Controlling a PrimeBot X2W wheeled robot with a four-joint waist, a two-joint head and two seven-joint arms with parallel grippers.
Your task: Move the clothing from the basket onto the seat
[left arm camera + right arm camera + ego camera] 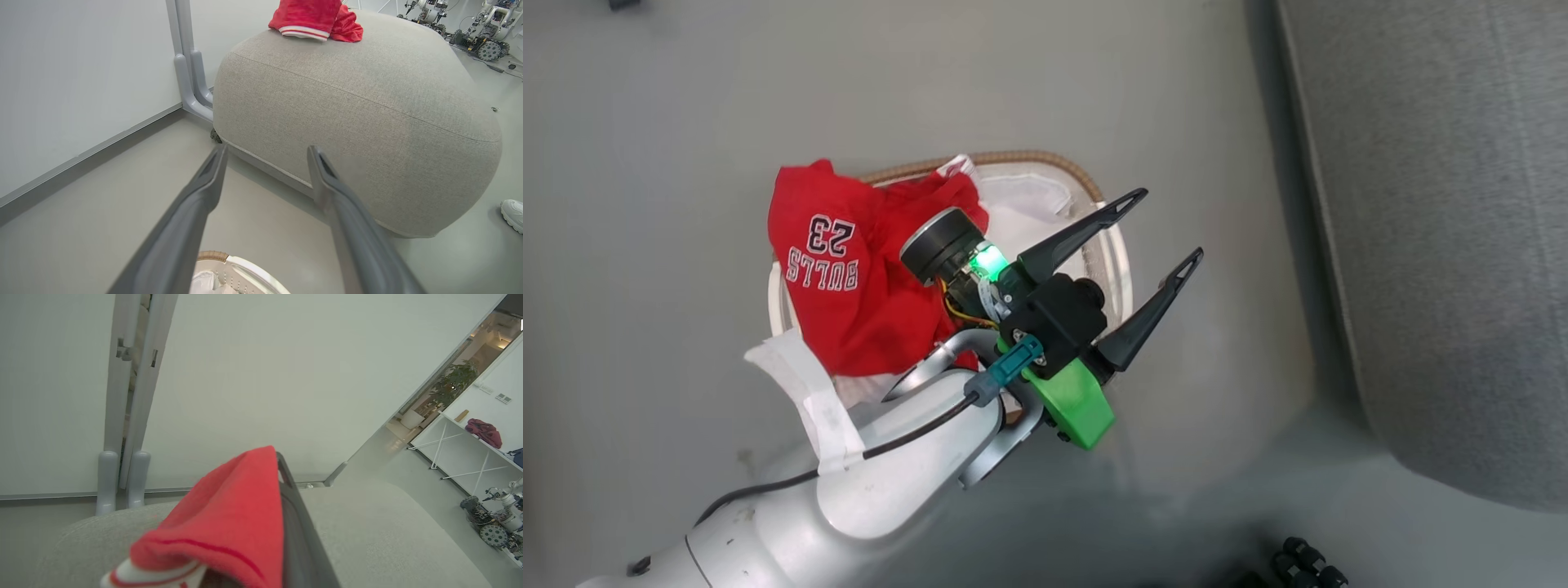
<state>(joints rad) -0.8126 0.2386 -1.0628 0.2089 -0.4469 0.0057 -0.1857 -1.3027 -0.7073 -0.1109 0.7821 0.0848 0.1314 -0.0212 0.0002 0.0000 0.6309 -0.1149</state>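
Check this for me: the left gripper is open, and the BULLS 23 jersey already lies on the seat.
Not quite. The left gripper is open, but the BULLS 23 jersey lies draped over the basket, not on the seat, as the head view shows.

Dark block letters edged in white spell "BULLS" on a red jersey heaped in the basket, with the number "23" in the same style next to it. In the head view both read upside down, the number standing above the slightly arched word on the crumpled cloth.
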